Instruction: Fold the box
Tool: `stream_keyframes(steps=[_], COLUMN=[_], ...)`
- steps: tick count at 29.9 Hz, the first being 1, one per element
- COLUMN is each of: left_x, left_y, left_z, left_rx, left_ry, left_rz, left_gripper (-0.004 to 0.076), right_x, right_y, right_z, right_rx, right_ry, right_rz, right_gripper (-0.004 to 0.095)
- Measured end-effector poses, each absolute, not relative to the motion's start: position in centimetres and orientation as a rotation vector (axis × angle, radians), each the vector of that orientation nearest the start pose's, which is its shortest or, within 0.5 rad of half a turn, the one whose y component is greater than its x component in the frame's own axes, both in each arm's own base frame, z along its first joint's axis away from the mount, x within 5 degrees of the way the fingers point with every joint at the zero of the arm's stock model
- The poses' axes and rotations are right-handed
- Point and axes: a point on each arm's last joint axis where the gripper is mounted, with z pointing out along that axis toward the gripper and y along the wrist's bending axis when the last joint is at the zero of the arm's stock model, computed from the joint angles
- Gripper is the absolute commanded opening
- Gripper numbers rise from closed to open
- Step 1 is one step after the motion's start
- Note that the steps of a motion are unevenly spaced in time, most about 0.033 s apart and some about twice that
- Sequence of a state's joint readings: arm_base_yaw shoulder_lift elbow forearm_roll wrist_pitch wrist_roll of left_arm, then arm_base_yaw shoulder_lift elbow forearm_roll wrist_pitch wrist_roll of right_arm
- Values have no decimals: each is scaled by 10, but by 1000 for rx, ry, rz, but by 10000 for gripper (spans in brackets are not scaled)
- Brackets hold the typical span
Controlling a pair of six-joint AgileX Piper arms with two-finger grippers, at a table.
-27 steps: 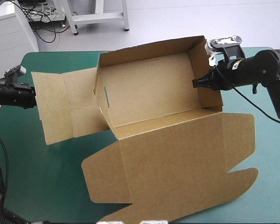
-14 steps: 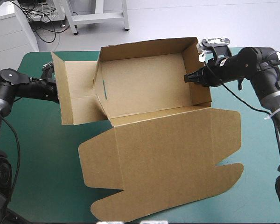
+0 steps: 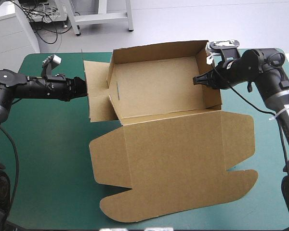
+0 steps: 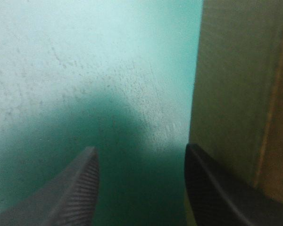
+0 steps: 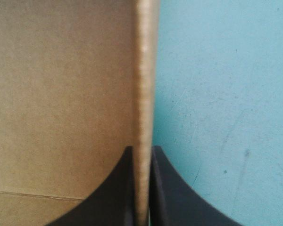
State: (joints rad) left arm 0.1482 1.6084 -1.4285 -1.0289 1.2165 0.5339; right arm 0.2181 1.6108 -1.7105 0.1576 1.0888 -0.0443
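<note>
The brown box [image 3: 159, 84] stands as an open tray in the middle of the table, with its back and right walls raised. Its lid [image 3: 173, 163] lies flat toward the front edge. The left side flap [image 3: 97, 91] is tipped up beside the tray. My left gripper [image 3: 83, 88] is open at that flap's outer face; in the left wrist view the flap's board [image 4: 240, 84] lies just outside one finger [image 4: 217, 188], and nothing is between the left gripper [image 4: 140, 148] fingers. My right gripper [image 3: 200, 80] is shut on the right wall [image 5: 142, 70], the board pinched inside the right gripper [image 5: 142, 153].
Bare teal-green cover [image 3: 48, 144] lies left of the box and along the front left. The lid's rounded tabs [image 3: 241, 180] reach near the front right of the table.
My left gripper has moved right, pushing the left flap from leaning outward to tipped up against the tray. The box has shifted slightly right. My right gripper keeps hold of the right wall.
</note>
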Motion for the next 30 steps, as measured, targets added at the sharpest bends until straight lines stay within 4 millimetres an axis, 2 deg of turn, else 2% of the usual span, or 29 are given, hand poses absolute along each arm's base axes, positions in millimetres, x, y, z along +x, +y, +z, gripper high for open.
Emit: stream_keyframes(steps=[4,10,14,22,30], left_x=[328,324,324,325,320], left_y=[-39,-64,-69,-73,-84], left_z=[363,365,370,396,400], left_rx=[224,310,309,296,336], left_ry=[2330,2330,2296,2165,2154], left_rz=[-1128,-1177,-1221,-1318,-1342], left_gripper=[388,388,388,388,387], right_x=[337,337,338,338,338], right_y=[88,87,87,84,84], right_z=[401,401,401,400,400], right_rx=[-291,-291,-293,-295,-296], right_ry=[2459,2459,2460,2468,2469], right_rz=[278,276,262,227,221], right_gripper=[-18,-18,-18,-17,-17])
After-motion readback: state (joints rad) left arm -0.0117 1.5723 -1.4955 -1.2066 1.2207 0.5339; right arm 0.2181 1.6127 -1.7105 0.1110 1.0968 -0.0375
